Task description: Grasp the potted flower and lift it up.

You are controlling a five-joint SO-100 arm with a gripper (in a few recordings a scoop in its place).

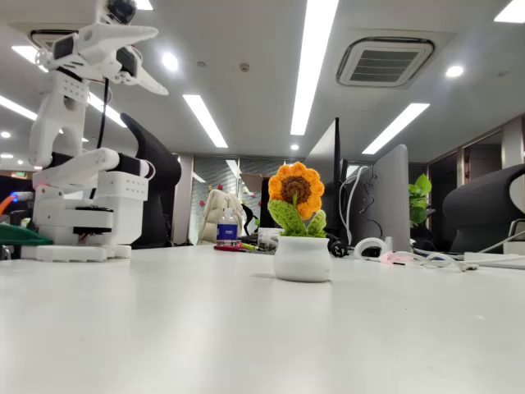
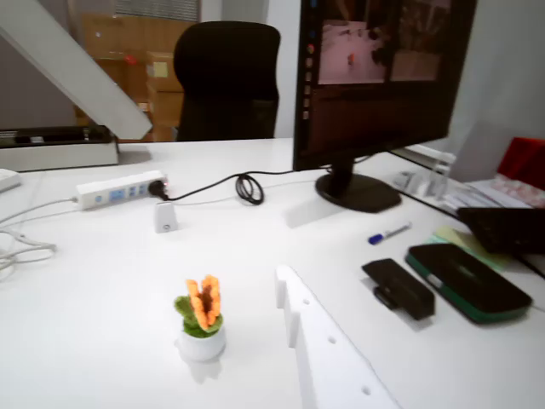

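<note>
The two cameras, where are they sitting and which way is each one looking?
Fixed view: sits low at table height, looking across the table at the potted flower; the white arm stands folded at the left, its gripper raised high.
Wrist view: rides high on the arm, looking down over the desk at the potted flower; white fingers show at bottom and top left.
Shared: the flower on the white table.

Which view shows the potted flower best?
The fixed view: the potted flower stands close and sharp on the white table, petals, leaves and pot distinct. The wrist view shows it small, from above and edge-on, beside a gripper finger.
</note>
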